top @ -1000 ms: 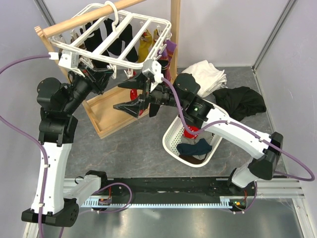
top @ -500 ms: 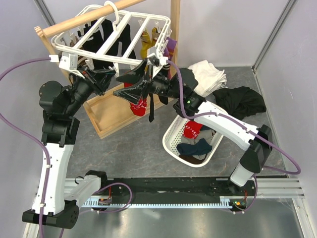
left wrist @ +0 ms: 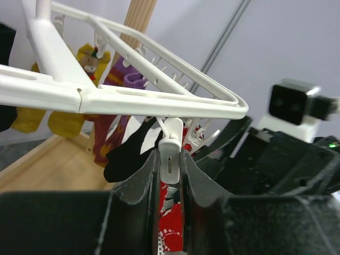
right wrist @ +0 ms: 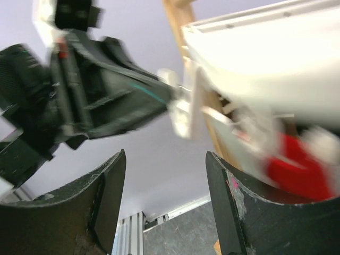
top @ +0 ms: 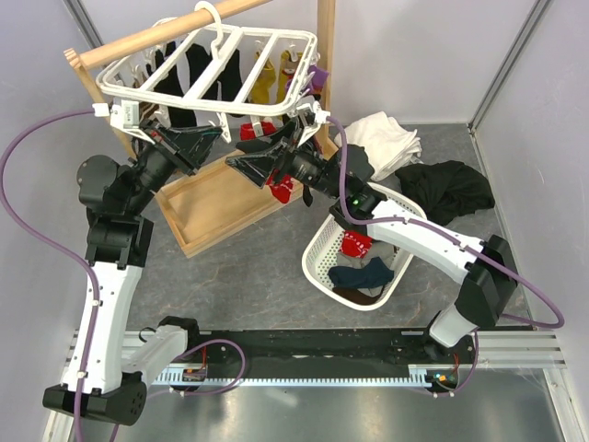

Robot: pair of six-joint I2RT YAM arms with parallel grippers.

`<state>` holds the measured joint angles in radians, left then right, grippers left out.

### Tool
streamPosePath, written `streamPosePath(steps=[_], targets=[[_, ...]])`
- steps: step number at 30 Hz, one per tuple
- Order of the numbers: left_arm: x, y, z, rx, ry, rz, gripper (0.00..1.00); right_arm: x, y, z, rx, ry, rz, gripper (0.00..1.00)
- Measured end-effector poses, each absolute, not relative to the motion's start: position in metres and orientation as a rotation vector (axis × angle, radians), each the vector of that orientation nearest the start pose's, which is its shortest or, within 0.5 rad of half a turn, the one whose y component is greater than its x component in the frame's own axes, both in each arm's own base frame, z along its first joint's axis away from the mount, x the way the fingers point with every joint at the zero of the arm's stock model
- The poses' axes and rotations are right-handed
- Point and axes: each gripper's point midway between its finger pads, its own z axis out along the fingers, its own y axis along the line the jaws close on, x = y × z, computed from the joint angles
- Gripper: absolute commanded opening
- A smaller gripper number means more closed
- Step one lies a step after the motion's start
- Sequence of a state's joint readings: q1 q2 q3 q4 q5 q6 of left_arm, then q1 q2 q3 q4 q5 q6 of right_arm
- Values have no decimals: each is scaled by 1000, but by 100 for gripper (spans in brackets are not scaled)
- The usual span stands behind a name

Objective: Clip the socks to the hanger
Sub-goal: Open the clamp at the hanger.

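Under the near rim of the white hanger (left wrist: 159,106), the left pincer (top: 213,138) is clamped on a dangling clip peg (left wrist: 169,154), one finger on each side, with a red sock (left wrist: 170,226) showing just below the peg between those fingers. Just beside it the right pincer (right wrist: 164,159) is spread wide and holds nothing, its own view blurred.

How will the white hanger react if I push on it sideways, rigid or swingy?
Probably swingy: the hanger hangs by one hook over the wooden rod and sits tilted. Its thin plastic slats look light, so a nudge would likely rock it. The left gripper, jaws closed on a clip peg, may damp that somewhat.
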<state>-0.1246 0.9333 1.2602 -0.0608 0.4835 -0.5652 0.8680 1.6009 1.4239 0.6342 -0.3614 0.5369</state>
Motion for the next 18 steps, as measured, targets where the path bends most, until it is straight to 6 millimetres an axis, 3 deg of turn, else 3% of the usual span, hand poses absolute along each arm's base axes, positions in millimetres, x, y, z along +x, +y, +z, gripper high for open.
streamPosePath(steps=[5,14,18], targets=[[271,-141,505,149,1310,-937,2,282,431,445,-426,1225,1448,67],[271,-143,502,142,1307,-969,2,277,427,464,-366,1166,1537,64],[272,-145,498,141,1313,-987,2,277,431,462,-367,1165,1561,62]])
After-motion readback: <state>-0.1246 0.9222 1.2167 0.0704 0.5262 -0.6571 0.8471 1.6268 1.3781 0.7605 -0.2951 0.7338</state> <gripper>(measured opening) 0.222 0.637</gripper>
